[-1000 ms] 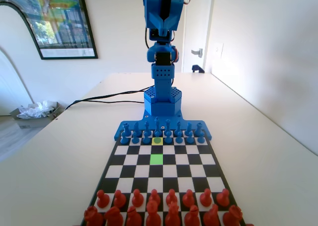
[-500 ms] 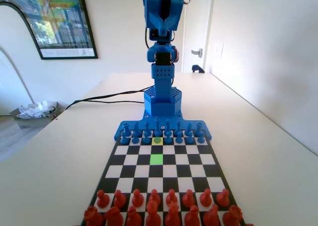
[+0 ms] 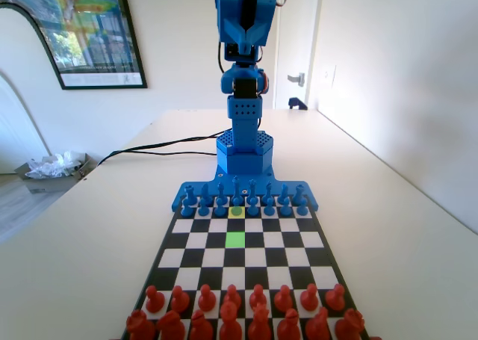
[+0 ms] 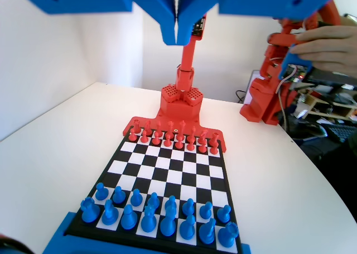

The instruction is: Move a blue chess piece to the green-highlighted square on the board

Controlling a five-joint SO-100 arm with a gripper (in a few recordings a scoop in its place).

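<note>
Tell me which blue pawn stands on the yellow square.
The blue chess piece in the middle of the pawn row, fixed view; its neighbours stand on black or white squares. The green-highlighted square lies two squares nearer the camera.

White walls (image 3: 388, 93) close in a pale table (image 3: 89, 250) lit by soft daylight. In the fixed view, a framed poster (image 3: 75, 30) hangs at ten o'clock, a tray of crumpled paper (image 3: 52, 168) sits at nine o'clock, and a door with a lever handle (image 3: 297, 78) stands at one o'clock. A black cable (image 3: 160, 147) trails across the tabletop.
</note>
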